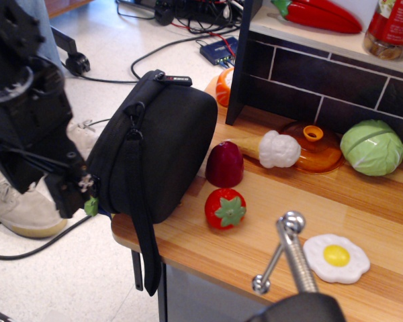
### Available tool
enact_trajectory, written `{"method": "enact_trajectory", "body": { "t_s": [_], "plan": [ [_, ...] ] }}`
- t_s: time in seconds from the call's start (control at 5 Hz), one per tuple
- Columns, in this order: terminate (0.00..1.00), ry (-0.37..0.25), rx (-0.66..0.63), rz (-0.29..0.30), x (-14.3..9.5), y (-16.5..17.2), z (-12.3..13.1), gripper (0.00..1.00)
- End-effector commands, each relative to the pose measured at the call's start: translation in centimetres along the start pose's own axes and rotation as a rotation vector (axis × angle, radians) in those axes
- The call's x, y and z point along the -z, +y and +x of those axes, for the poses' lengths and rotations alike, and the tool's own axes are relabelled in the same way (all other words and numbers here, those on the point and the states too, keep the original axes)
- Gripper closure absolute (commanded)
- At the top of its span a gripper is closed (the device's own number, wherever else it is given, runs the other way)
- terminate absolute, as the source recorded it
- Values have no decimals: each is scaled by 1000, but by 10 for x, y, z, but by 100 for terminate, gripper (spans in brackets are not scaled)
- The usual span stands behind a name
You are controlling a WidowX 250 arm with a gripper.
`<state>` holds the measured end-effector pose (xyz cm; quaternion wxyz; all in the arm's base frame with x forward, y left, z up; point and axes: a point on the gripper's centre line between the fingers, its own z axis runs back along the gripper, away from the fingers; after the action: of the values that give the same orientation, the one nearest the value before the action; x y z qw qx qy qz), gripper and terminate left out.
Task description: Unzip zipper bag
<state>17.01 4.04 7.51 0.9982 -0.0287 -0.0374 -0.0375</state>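
Black zipper bag [158, 151] standing on its side at the left end of the wooden counter [269, 228].

It is rounded, with a black strap [142, 228] hanging down, a red-marked tag [173, 80] on top and a green zipper pull [91, 205] low on the left. The gripper [74, 191] is just beside this pull; I cannot tell if its jaws are apart. Toy foods lie on the counter; cables cross the pale floor [67, 275].
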Motion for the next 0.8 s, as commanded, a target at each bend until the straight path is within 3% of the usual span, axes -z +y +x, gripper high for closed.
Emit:
{"method": "enact_trajectory", "body": {
  "t_s": [0.0,0.2,0.4,0.6],
  "plan": [
    [0,-33,-27,32,14,-6,22,0],
    [0,-31,-42,49,23,-6,28,0],
    [0,-27,-71,44,28,-4,32,100],
    [0,-29,-91,44,29,-3,34,100]
  ]
}}
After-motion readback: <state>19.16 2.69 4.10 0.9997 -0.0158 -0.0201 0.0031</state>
